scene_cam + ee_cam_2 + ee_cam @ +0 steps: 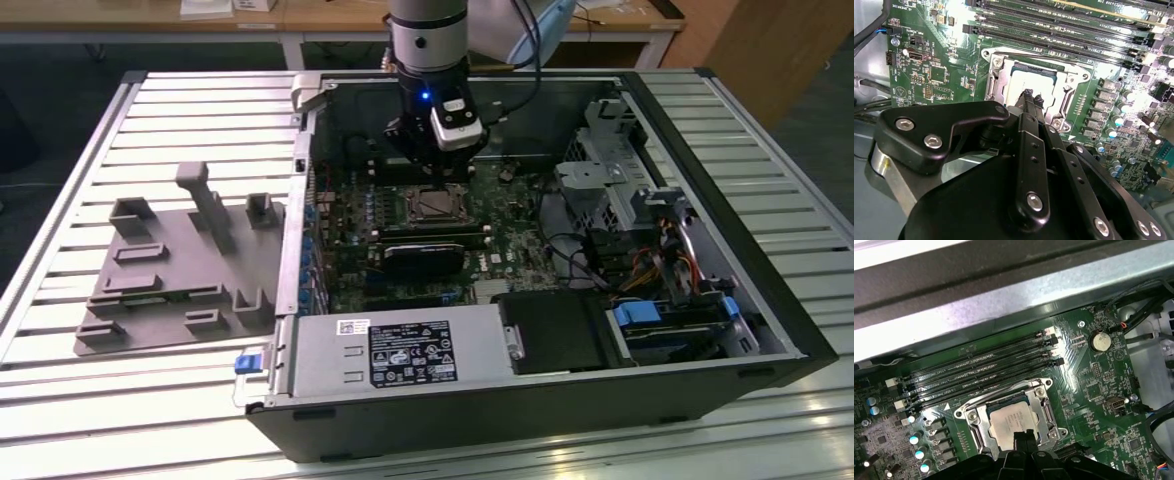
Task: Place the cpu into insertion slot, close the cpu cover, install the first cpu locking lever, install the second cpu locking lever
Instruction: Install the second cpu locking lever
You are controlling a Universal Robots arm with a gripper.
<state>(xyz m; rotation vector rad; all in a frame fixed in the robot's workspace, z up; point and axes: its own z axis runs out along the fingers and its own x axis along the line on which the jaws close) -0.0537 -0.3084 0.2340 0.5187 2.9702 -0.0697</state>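
Going from the exterior view's left: a grey moulded fixture block (174,265) lies on the slatted metal desk (80,400), just beside the open black computer case (561,400). Inside the case lies the green motherboard (514,260), and over its middle hangs the arm's black hand (434,165).

In both wrist views the cpu, a flat square chip with a pale silvery top (1011,421) (1029,82), already lies in the insertion slot, a square socket with a silvery metal rim (976,437). The thin silvery cpu cover frame (1043,410) lies down around the chip, whose top shows through its window. The black memory slots (984,372) run just beside the socket.

In the second wrist view the hand (1030,97) has its fingertips drawn close together, right over the chip's near edge; whether they grip anything I cannot tell, and nothing shows between them.

The risk, as I judge it: the tips stand directly above the chip and cover, so any push slightly off line could scrape the chip, bend the frame, or slip off a lever.
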